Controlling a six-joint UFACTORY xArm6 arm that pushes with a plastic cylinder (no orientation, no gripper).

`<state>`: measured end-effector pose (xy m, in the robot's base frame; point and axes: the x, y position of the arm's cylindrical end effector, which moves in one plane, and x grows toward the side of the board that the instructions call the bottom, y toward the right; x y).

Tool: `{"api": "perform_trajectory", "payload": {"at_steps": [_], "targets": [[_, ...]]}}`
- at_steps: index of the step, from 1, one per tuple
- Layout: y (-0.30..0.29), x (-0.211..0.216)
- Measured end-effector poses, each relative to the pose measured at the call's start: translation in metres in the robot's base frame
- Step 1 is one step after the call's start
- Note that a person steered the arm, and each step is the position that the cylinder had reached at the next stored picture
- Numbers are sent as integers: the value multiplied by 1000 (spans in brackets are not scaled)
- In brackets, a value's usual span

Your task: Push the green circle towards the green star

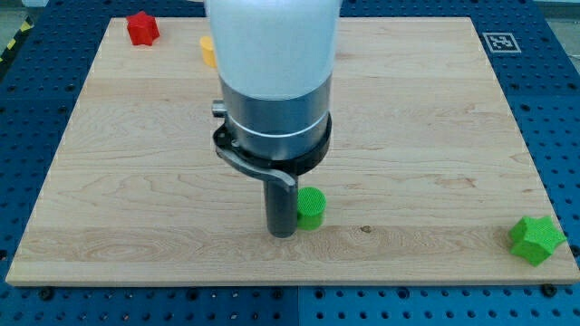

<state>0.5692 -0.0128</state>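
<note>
The green circle, a short ribbed cylinder, stands on the wooden board near the view's bottom centre. My tip rests on the board right against the circle's left side. The green star lies at the board's bottom right corner, far to the right of the circle. The arm's bulky white and grey body hides the board's upper middle.
A red star sits at the board's top left. A yellow block shows partly beside the arm at the top. Other blocks at the top are hidden by the arm. The board's bottom edge runs just below my tip.
</note>
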Motion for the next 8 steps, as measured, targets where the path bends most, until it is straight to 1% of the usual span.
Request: {"api": "perform_trajectory", "payload": {"at_steps": [2, 3, 4, 6, 8], "targets": [[5, -19], [31, -20], [55, -31], [109, -76], [112, -81]]}}
